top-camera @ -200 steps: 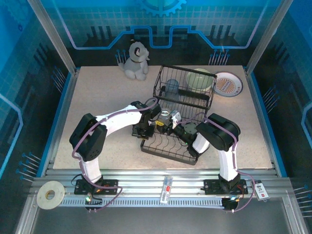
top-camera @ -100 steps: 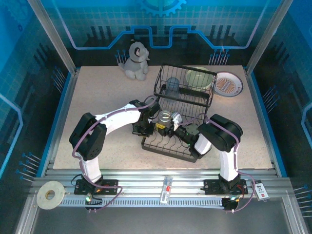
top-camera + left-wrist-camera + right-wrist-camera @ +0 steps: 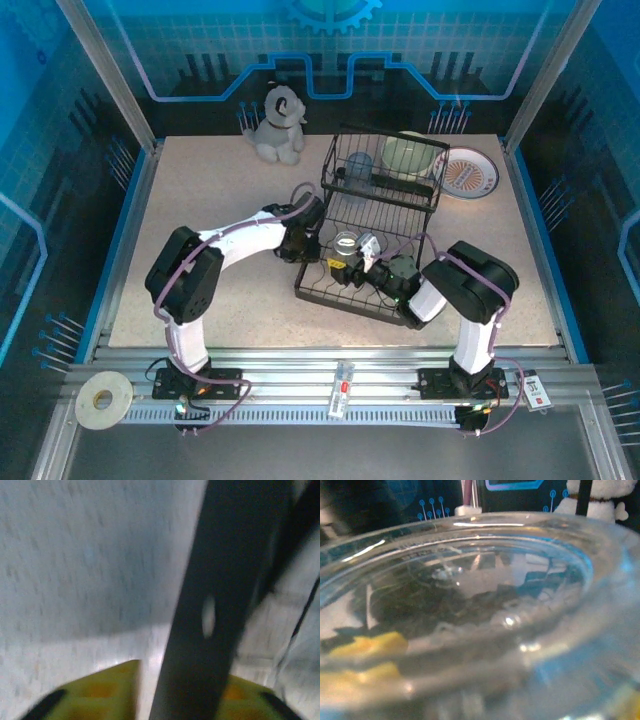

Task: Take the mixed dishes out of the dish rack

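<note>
Overhead view evenly lit and sharp; wrist views degraded.
Left wrist view smeared, soft shadow on table [image 3: 75, 555]; glare streaks the close, unfocused tumbler [image 3: 485, 595].

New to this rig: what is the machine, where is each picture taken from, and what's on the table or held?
Two robot arms are bolted at the table's near edge. One picture looks down from above and behind them; the other two come from wrist cameras. On the table are a black wire rack, a toy dog and a plate; a green bowl sits in the rack's raised basket. The right fingers grip a clear tumbler over the rack, seen close up in the right wrist view. The left fingers flank a black bar; blur hides whether they grip.
</note>
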